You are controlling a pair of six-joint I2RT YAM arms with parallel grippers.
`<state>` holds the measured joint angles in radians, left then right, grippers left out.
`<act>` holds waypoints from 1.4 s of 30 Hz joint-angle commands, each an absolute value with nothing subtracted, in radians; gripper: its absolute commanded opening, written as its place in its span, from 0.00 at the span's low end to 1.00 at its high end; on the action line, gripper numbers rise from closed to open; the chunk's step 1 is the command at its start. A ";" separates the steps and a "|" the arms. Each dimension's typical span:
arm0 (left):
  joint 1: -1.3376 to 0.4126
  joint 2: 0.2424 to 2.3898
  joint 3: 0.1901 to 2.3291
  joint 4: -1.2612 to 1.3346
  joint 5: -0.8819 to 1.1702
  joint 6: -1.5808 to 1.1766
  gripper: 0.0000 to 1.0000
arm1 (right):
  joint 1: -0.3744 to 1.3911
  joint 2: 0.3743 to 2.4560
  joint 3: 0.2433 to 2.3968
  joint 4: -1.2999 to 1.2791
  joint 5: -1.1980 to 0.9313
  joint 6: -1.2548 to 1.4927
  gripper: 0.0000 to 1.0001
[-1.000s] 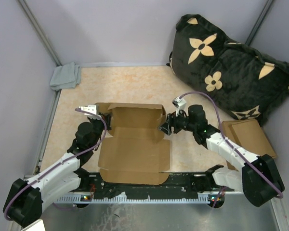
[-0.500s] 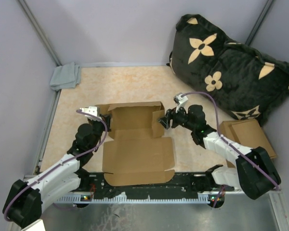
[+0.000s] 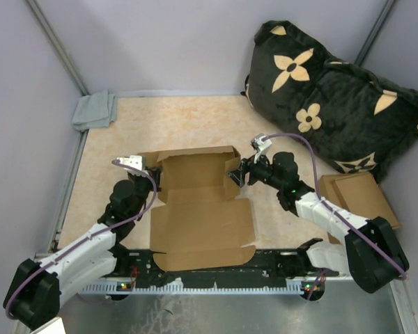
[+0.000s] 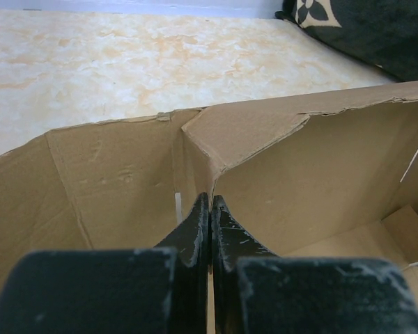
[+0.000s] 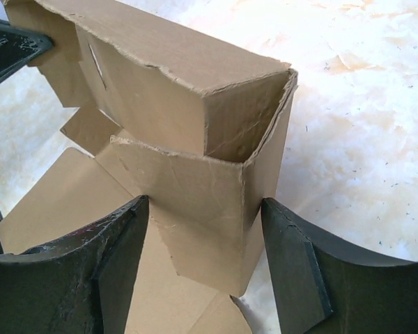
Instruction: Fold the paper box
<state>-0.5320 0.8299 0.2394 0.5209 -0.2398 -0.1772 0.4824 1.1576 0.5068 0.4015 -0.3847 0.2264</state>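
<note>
**Item:** paper box (image 3: 195,188), plain brown, half erected. It sits mid-worktop between the two arms, with the back and side walls upright and the front panel lying flat toward the arm bases.

**Change since a second ago:** the flat front panel has slid to the right. The right pincer (image 3: 235,174) has moved up the box's right side to its corner. The left arm has barely moved.

**Left pincer** (image 4: 209,203): fingers pressed together at the corner fold of the left wall. Whether a cardboard edge sits between them cannot be told.

**Right pincer:** spread wide, one finger on either side of the right corner flap.

**Surface and room:**
- Worktop (image 3: 188,122): beige, marbled.
- Cloth (image 3: 94,110): grey, in the far left corner.
- Cushion (image 3: 334,90): black with tan flowers, at the far right.
- Flat cardboard (image 3: 359,196): near the cushion, by the right arm.
- Walls (image 3: 167,42): grey, on three sides.

**Obscured:**
- The box's left wall is partly behind the left arm in the overhead view.
- The cushion is cut off at the right edge.
- Only part of the box floor shows from the wrist views.
</note>
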 commanded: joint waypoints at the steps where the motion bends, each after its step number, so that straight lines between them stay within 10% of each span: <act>1: -0.545 0.821 0.184 0.513 -0.184 -0.155 0.00 | 0.489 1.183 0.578 0.425 -0.369 0.190 0.65; 19: -0.557 0.755 0.179 0.468 -0.221 -0.148 0.00 | 0.582 1.339 0.697 0.331 -0.099 0.134 0.43; 42: -0.563 0.666 0.158 0.509 -0.138 -0.178 0.00 | 0.589 1.390 0.730 0.230 -0.325 0.158 0.61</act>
<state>-0.5484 0.6758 0.1635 0.5152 -0.2008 -0.1478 0.5797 1.3857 0.6888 0.2428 -0.2298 0.1787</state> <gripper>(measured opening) 0.009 0.603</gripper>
